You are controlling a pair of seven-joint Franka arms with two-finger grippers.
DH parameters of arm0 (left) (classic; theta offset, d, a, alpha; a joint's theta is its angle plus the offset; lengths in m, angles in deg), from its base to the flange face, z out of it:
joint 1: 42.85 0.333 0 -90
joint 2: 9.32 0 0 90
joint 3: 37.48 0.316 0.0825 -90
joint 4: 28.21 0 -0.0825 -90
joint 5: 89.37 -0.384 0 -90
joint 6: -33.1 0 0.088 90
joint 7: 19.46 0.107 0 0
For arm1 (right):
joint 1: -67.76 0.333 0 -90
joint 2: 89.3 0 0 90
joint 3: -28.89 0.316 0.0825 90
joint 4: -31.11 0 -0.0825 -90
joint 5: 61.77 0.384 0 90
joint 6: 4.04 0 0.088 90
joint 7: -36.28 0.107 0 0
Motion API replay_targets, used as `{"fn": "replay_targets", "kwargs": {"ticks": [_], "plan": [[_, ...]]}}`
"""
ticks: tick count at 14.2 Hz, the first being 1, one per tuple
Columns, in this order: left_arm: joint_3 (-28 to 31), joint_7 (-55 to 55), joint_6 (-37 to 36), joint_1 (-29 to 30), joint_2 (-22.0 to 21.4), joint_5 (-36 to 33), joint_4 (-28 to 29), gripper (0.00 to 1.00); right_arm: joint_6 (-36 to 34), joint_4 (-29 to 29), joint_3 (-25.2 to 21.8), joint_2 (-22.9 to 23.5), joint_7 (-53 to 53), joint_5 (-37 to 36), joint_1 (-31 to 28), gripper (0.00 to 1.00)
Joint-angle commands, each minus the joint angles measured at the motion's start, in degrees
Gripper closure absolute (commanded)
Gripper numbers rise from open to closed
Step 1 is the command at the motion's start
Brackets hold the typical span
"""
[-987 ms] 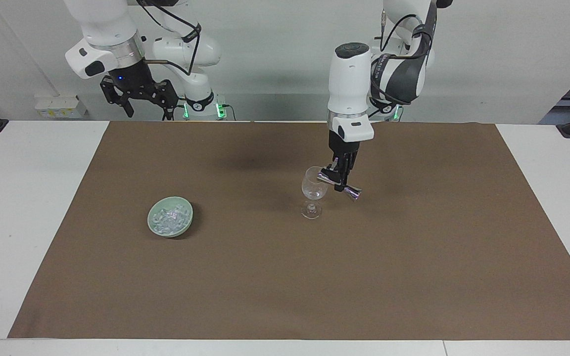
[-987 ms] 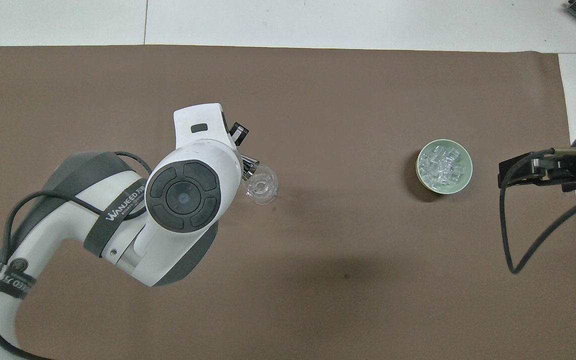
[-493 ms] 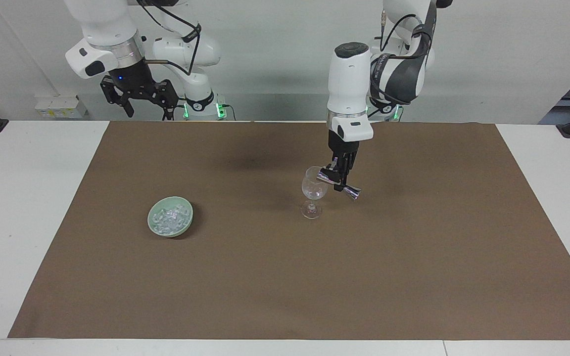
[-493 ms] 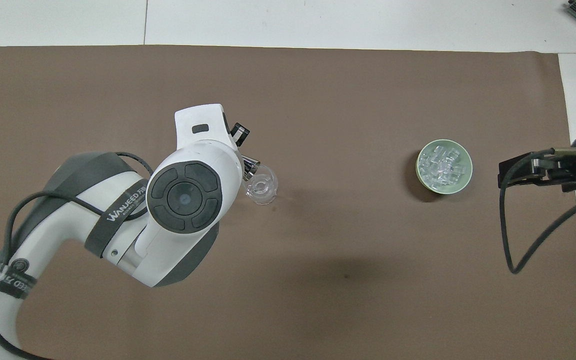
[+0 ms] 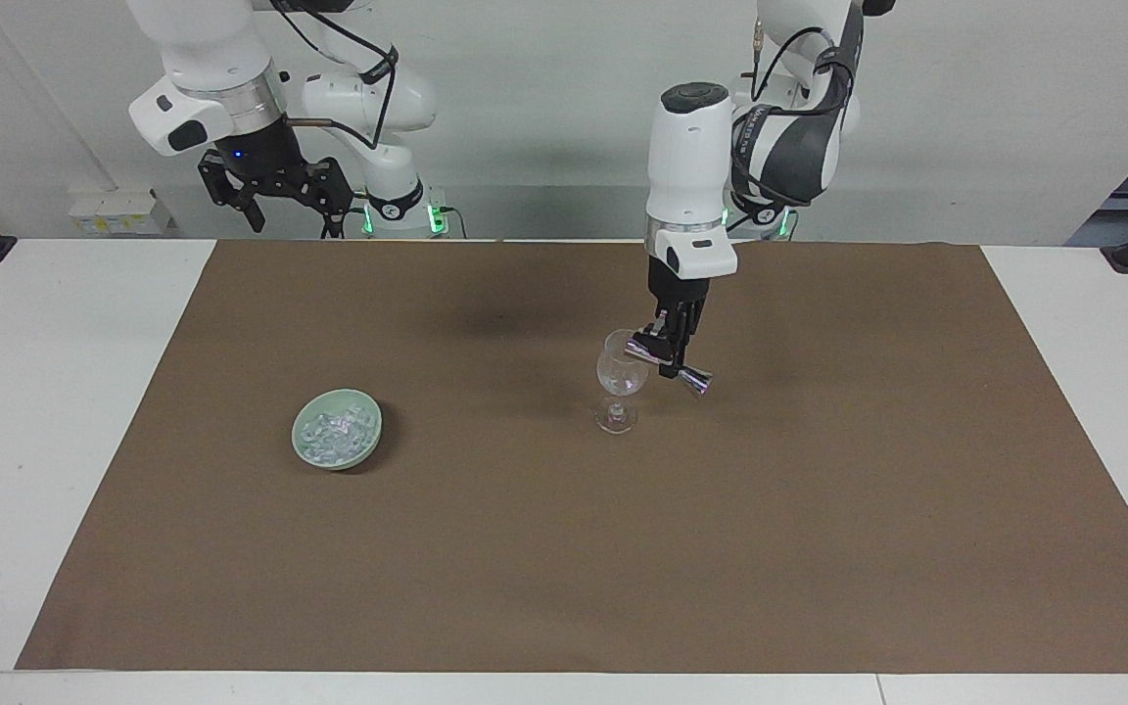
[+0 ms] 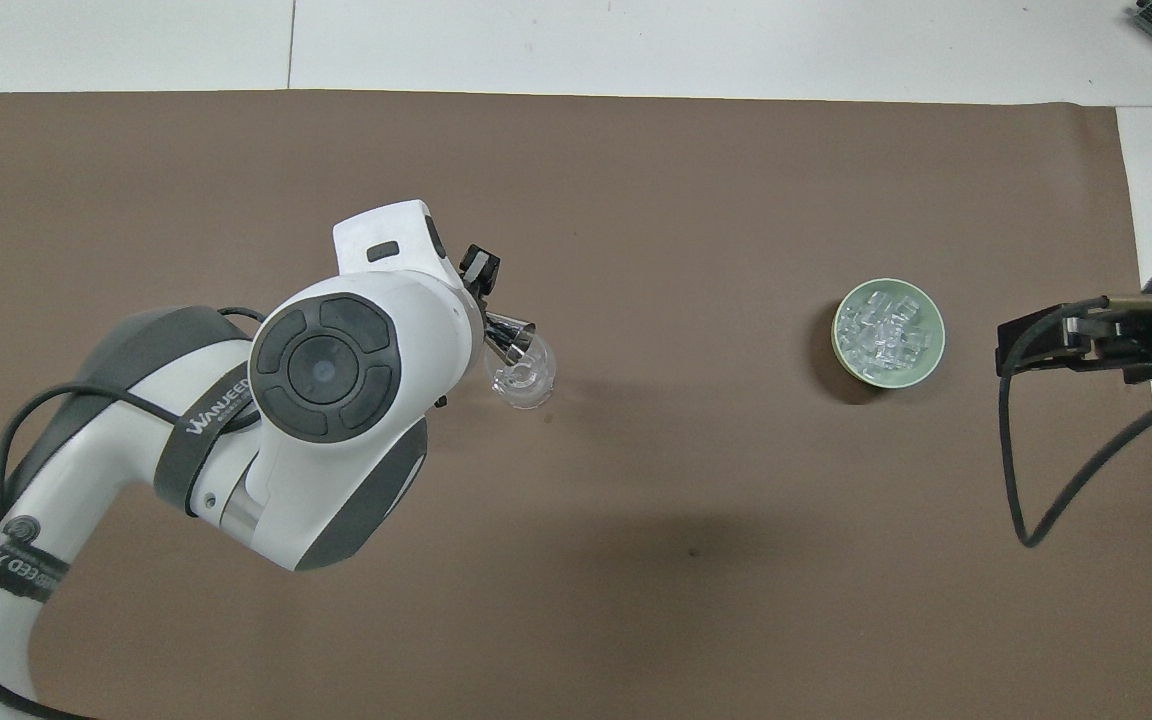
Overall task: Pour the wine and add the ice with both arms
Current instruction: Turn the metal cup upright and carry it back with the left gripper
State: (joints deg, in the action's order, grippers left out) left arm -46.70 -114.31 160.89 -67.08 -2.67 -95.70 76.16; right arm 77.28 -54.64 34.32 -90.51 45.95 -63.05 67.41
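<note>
A clear wine glass stands upright near the middle of the brown mat; it also shows in the overhead view. My left gripper is shut on a shiny metal jigger, held tilted with its lower mouth at the glass's rim. The jigger's mouth lies over the rim in the overhead view. The ice fills a pale green bowl toward the right arm's end; the ice and bowl also show from overhead. My right gripper waits open and empty, raised near its base.
The brown mat covers most of the white table. A black cable loops from the right arm's wrist over the mat's edge.
The left arm's wrist has leaned a little, and the jigger's mouth has moved slightly further over the glass's rim. The right arm has not moved.
</note>
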Motion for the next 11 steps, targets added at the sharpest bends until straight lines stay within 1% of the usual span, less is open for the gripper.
{"fn": "replay_targets", "kwargs": {"ticks": [1,3,5,8,11], "plan": [[0.7,0.6,-2.8,1.7,-0.7,5.3,-1.1,1.00,1.1,-0.8,0.4,-0.6,-1.0,0.4,-0.9,0.00],[0.7,1.5,-4.4,4.1,-0.6,10.1,-1.6,1.00,1.1,-0.8,0.4,-0.6,-1.0,0.4,-1.0,0.00],[0.8,4.3,-6.1,6.3,-0.5,16.7,-1.6,1.00,1.1,-0.8,0.4,-0.6,-1.0,0.4,-1.0,0.00],[0.7,13.1,-9.2,11.8,-0.7,26.1,-0.8,1.00,1.1,-0.8,0.4,-0.6,-1.0,0.4,-1.0,0.00],[0.7,20.1,-15.1,18.1,0.1,36.3,-0.7,1.00,1.1,-0.8,0.4,-0.6,-1.1,0.4,-0.9,0.00]]}}
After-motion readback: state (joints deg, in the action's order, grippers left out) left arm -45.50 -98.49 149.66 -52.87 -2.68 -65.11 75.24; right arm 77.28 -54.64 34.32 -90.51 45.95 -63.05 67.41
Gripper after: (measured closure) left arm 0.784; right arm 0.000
